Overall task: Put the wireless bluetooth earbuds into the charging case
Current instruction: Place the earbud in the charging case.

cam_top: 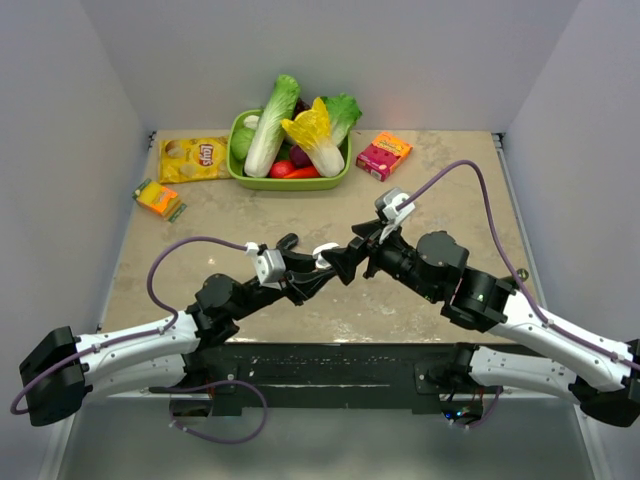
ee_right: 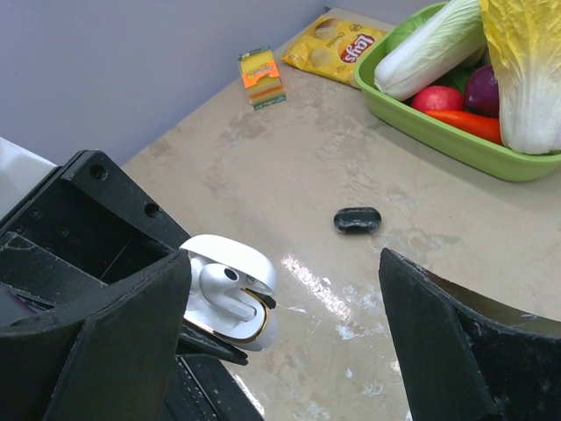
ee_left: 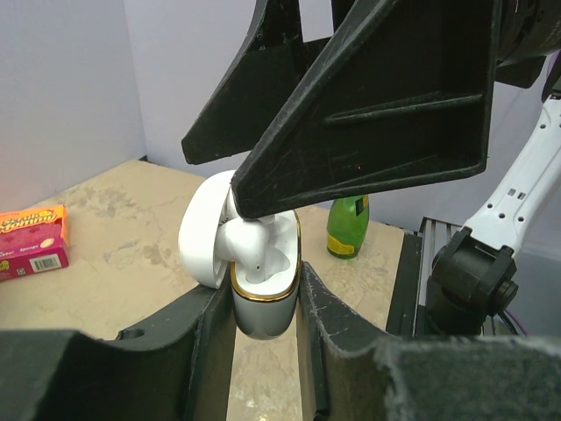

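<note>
My left gripper [ee_left: 263, 320] is shut on the charging case [ee_left: 261, 303], a white case with a gold rim, held above the table with its lid [ee_left: 202, 232] swung open. One white earbud [ee_left: 248, 243] sits in the case's well, its rounded head up. My right gripper [ee_right: 282, 263] is open and hangs right over the case, one black finger [ee_left: 368, 114] at the earbud's top. In the right wrist view the case [ee_right: 254, 329] and the earbud [ee_right: 219, 282] show beside that finger. In the top view both grippers meet at the case [cam_top: 326, 250] mid-table.
A small dark oval object [ee_right: 357, 219] lies on the table beyond the case. At the back stand a green basket [cam_top: 240, 172] of vegetables, a yellow chip bag [cam_top: 192, 158], a red box [cam_top: 384, 155] and an orange-green packet [cam_top: 158, 198]. A green bottle [ee_left: 348, 226] stands near the table's right edge.
</note>
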Controlling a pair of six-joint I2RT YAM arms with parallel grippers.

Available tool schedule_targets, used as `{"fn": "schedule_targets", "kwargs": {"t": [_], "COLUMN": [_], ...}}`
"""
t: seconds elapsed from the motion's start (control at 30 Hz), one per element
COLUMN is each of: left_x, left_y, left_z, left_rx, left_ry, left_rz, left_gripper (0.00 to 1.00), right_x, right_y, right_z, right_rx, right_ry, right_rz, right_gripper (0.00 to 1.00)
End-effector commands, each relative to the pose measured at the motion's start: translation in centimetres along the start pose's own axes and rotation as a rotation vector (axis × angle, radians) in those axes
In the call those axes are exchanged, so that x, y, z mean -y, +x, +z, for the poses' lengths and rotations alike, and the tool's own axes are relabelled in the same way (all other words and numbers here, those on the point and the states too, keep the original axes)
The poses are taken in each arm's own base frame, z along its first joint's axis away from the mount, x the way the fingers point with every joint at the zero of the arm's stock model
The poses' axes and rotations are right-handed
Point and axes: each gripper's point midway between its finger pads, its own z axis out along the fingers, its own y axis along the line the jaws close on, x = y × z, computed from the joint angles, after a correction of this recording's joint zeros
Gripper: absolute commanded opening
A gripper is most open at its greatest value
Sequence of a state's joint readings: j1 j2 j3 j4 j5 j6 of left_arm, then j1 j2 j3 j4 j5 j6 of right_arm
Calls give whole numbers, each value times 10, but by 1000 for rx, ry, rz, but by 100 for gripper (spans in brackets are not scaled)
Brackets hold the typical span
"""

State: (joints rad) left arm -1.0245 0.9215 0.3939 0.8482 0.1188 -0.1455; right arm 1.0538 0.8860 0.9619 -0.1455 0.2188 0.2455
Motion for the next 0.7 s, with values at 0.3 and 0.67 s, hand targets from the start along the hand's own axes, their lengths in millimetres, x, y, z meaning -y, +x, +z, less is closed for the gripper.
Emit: {"fn": "schedule_targets", "kwargs": {"t": [0.3, 0.67], "left_x": [3, 1], "left_y": [-25, -27], "left_z": [2, 1], "left_rx": [76, 82], "left_ry": [5, -4], "left_rz": [14, 17], "left_gripper": [0, 0], "right_x": [8, 14], "right_y": [-16, -16], "right_z": [-6, -9], "right_rx": [34, 37], "right_ry": [58, 86], "right_rz": [26, 28], "right_gripper": [90, 90]}}
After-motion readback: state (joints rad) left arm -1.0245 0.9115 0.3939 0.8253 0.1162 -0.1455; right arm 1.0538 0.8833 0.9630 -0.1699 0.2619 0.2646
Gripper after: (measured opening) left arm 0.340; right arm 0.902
